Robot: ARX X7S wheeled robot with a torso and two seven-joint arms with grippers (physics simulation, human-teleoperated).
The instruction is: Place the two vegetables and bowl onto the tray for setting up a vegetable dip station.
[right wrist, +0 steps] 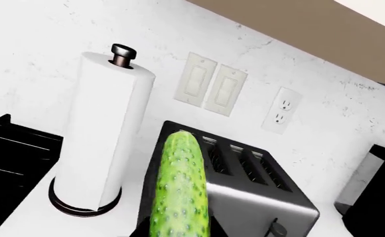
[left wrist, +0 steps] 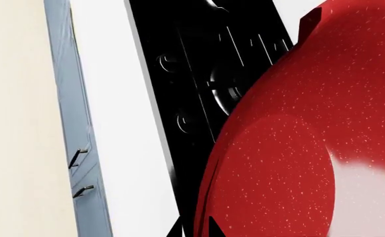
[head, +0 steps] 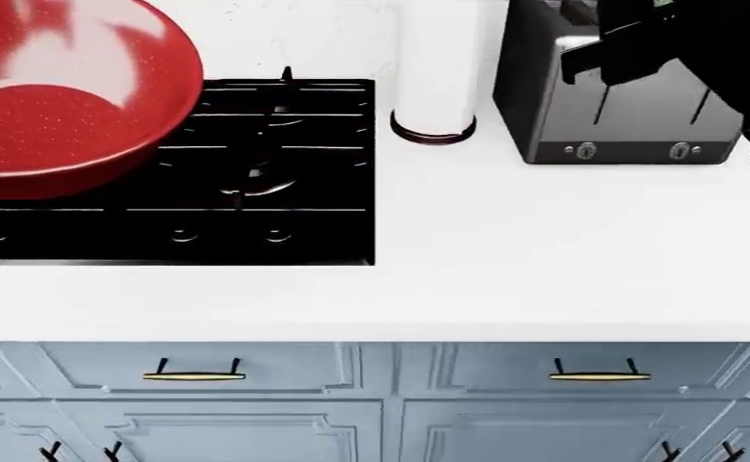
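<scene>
Centrally, bumpy green cucumber (right wrist: 179,187) held in right gripper (right wrist: 178,228), long axis running up-frame, glossy red bowl (head: 60,91) upper left, left gripper's state unclear.

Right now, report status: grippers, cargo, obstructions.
Left gripper shut on bowl, lifted above stove. Right holds cucumber. Tray, carrot not in view. Toaster near right arm.

Bowl (head: 66,91): far left of the head view, over the stovetop's (head: 259,183) left part.
Stovetop: set in the counter (head: 542,250), left half.
Paper towel roll (head: 434,67): just right of the stovetop, at the back.
Toaster (head: 619,106): right of the roll.
Cucumber (right wrist: 179,190): in front of the toaster in the right wrist view.
Drawers (head: 375,371): below the counter's front edge.
</scene>
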